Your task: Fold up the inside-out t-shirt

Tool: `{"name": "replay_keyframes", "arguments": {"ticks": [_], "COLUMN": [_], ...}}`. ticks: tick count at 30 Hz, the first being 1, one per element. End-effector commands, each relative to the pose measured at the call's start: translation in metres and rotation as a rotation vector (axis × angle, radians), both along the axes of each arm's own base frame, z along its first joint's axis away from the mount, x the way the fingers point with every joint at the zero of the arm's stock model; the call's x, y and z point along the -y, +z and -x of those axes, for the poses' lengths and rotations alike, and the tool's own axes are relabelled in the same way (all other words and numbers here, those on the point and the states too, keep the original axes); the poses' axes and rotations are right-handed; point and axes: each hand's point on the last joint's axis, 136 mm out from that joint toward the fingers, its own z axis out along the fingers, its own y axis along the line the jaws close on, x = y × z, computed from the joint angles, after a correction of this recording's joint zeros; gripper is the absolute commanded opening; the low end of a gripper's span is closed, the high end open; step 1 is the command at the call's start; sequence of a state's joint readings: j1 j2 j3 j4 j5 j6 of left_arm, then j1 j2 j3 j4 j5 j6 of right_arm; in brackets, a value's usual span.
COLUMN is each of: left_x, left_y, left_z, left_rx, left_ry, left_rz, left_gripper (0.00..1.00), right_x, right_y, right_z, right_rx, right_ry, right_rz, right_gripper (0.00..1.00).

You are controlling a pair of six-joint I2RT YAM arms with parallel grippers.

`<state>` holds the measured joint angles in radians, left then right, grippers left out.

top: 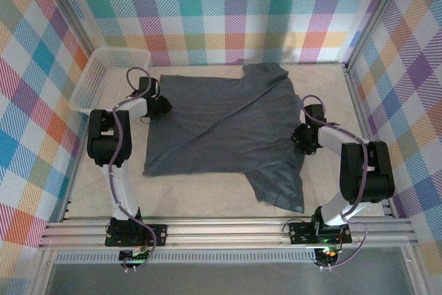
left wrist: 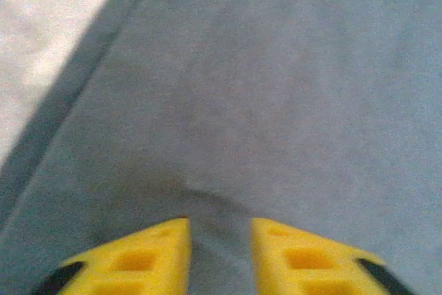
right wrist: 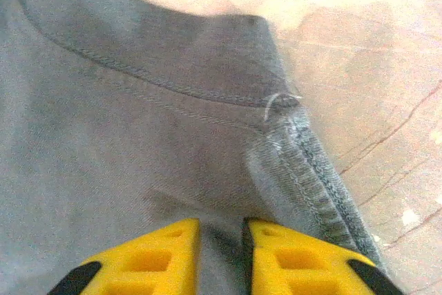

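The inside-out t-shirt [top: 221, 122], slate blue-grey, lies spread across the table with a diagonal crease over its body and one sleeve trailing toward the front right. My left gripper [top: 164, 107] rests on its left edge; the left wrist view has yellow fingertips [left wrist: 173, 246] parted over the fabric [left wrist: 276, 101], a small wrinkle between them. My right gripper [top: 301, 140] sits on the shirt's right edge. Its gripper [right wrist: 221, 229] stands a little open over the cloth [right wrist: 138, 136], beside a stitched seam [right wrist: 311, 170], with a dark fold of fabric in the gap.
A white mesh basket [top: 117, 52] stands at the back left, just behind the left arm. Bare beige table [top: 207, 191] runs along the front of the shirt and to its right [right wrist: 359, 67]. Metal frame posts and checked walls close in the sides.
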<state>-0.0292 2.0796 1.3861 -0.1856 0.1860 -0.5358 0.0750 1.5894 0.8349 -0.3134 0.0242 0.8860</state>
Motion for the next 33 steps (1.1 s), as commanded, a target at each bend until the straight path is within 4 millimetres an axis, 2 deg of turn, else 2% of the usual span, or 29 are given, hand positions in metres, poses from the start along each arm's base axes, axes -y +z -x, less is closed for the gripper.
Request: {"name": "replay_keyframes", "arguments": {"ticks": [1, 4, 5, 8, 13, 17, 19, 23, 27, 28, 33], "left_x": [0.033, 0.036, 0.034, 0.024, 0.012, 0.005, 0.004, 0.002, 0.001, 0.0, -0.009], "left_y": [0.042, 0.085, 0.1, 0.125, 0.132, 0.126, 0.122, 0.116, 0.115, 0.114, 0.109], "left_z": [-0.001, 0.019, 0.03, 0.07, 0.135, 0.17, 0.179, 0.186, 0.185, 0.185, 0.193], "left_rx": [0.145, 0.223, 0.248, 0.277, 0.256, 0.217, 0.202, 0.188, 0.182, 0.18, 0.14], "left_ry": [-0.103, -0.11, -0.104, -0.074, -0.05, -0.055, -0.063, -0.055, -0.045, -0.042, -0.009], "left_rz": [0.18, 0.182, 0.175, 0.138, 0.07, 0.019, 0.008, 0.001, 0.001, -0.003, -0.044], "left_gripper": [0.43, 0.52, 0.54, 0.57, 0.59, 0.61, 0.61, 0.62, 0.64, 0.64, 0.65], "right_x": [-0.02, 0.001, 0.008, 0.021, 0.007, -0.005, -0.01, -0.01, -0.011, -0.01, 0.005], "right_y": [0.033, 0.037, 0.035, 0.024, 0.007, -0.001, -0.002, -0.006, -0.01, -0.013, -0.016], "right_z": [-0.001, 0.038, 0.055, 0.098, 0.131, 0.131, 0.125, 0.115, 0.108, 0.109, 0.109], "right_rx": [0.058, 0.04, 0.034, -0.003, -0.072, -0.091, -0.091, -0.099, -0.106, -0.114, -0.114], "right_ry": [0.154, 0.03, -0.017, -0.105, -0.03, 0.046, 0.065, 0.061, 0.056, 0.053, -0.001], "right_rz": [-0.024, 0.019, 0.019, 0.034, -0.036, -0.074, -0.096, -0.095, -0.1, -0.096, -0.02], "right_gripper": [0.27, 0.32, 0.32, 0.34, 0.35, 0.36, 0.36, 0.35, 0.34, 0.32, 0.09]}}
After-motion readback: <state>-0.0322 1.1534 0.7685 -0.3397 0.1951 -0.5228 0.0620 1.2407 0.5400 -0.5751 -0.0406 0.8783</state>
